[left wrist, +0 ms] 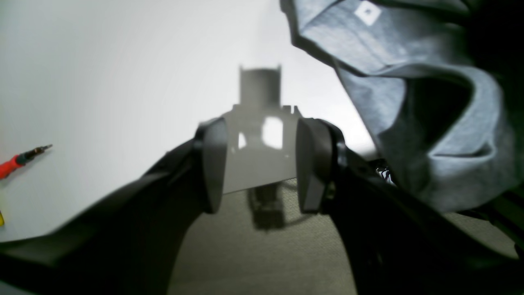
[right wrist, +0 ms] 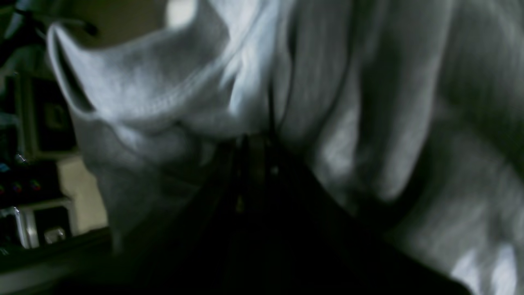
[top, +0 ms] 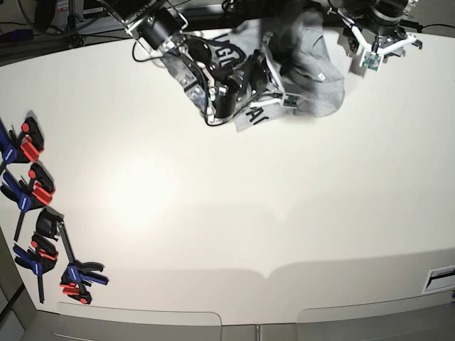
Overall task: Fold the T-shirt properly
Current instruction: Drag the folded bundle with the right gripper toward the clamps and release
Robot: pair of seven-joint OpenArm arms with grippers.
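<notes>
The grey T-shirt (top: 313, 67) lies bunched at the far edge of the white table (top: 227, 199), with black lettering showing on its left part. My right gripper (top: 261, 74) is shut on a fold of it. In the dark, blurred right wrist view the fingertips (right wrist: 254, 143) pinch the cloth beside a sleeve opening (right wrist: 123, 94). My left gripper (left wrist: 264, 164) is open and empty, above the table edge to the left of the shirt (left wrist: 409, 90). In the base view it (top: 373, 46) sits to the right of the shirt.
Several blue, red and black clamps (top: 35, 206) lie along the table's left edge. A red-handled tool (left wrist: 20, 157) lies on the table at the left of the left wrist view. Cables and equipment stand behind the table's far edge.
</notes>
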